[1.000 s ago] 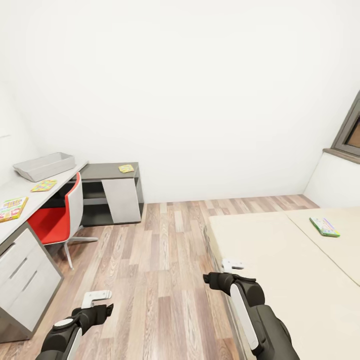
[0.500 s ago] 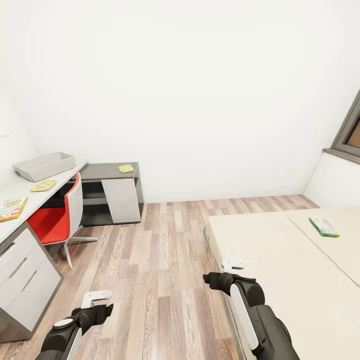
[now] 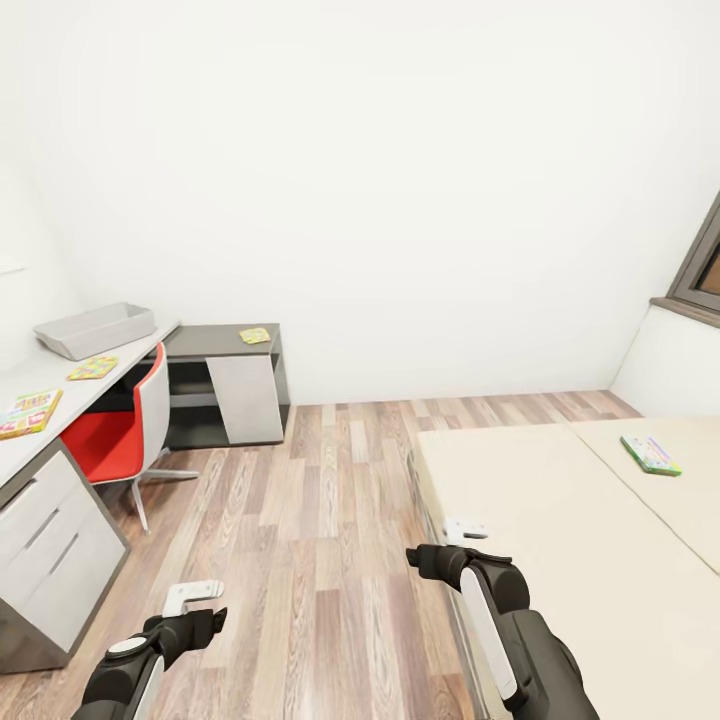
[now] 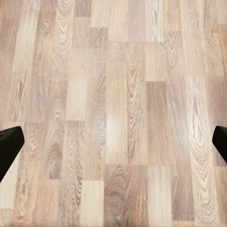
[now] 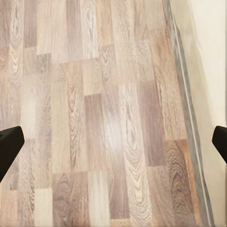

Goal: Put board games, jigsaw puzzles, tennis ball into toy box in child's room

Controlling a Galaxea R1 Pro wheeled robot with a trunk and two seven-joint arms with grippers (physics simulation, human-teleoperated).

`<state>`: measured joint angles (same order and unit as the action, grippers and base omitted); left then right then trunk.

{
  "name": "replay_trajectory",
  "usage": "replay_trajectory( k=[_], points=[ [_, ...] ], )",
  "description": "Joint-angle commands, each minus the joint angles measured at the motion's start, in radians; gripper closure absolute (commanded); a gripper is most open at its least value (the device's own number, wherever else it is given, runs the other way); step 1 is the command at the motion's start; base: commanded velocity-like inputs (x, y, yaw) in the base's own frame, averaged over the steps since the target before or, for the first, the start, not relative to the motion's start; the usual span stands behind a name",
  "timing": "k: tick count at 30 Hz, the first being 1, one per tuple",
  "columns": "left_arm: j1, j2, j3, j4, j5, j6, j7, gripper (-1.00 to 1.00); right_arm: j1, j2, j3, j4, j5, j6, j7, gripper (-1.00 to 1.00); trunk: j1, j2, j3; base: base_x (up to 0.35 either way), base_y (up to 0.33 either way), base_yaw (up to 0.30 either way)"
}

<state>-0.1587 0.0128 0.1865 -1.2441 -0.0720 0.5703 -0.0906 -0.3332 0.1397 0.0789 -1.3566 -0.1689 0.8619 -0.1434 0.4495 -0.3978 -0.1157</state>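
Note:
The pale grey toy box (image 3: 95,330) stands at the far end of the table (image 3: 20,450) on the left. On the table lie a jigsaw puzzle (image 3: 92,368) and a bright board game (image 3: 28,413). A second jigsaw puzzle (image 3: 255,336) rests on the lower dark cabinet. Another board game (image 3: 650,454) lies on the beige bed (image 3: 560,530) at the right. The tennis ball is out of view. My left gripper (image 3: 193,596) (image 4: 113,146) and right gripper (image 3: 463,530) (image 5: 113,146) hang low over the wood floor, both open and empty, far from all the toys.
A red and white swivel chair (image 3: 125,430) is tucked against the table. Grey drawers (image 3: 45,560) stand under the table's near end. Wood floor (image 3: 320,520) runs between table and bed. A dark-framed window (image 3: 705,265) is at the right.
The whole view has shifted slightly, so the table and its things sit a little further right in the picture. Both arms hold the same pose.

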Motion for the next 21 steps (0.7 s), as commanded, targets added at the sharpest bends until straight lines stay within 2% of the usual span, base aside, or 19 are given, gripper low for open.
replay_trajectory(
  k=[1,21],
  points=[
    [-0.001,0.0,0.002,-0.002,-0.008,0.005,-0.009,-1.0,-0.001,0.0,0.001,-0.001,-0.011,0.003,-0.01,-1.0,0.001,-0.002,-0.002,-0.055,-0.072,0.018],
    [-0.001,0.0,0.004,-0.002,-0.008,0.005,-0.009,-1.0,-0.001,0.0,0.001,-0.001,-0.01,0.003,-0.01,-1.0,0.001,-0.002,-0.002,-0.011,-0.014,0.004]
  ],
)
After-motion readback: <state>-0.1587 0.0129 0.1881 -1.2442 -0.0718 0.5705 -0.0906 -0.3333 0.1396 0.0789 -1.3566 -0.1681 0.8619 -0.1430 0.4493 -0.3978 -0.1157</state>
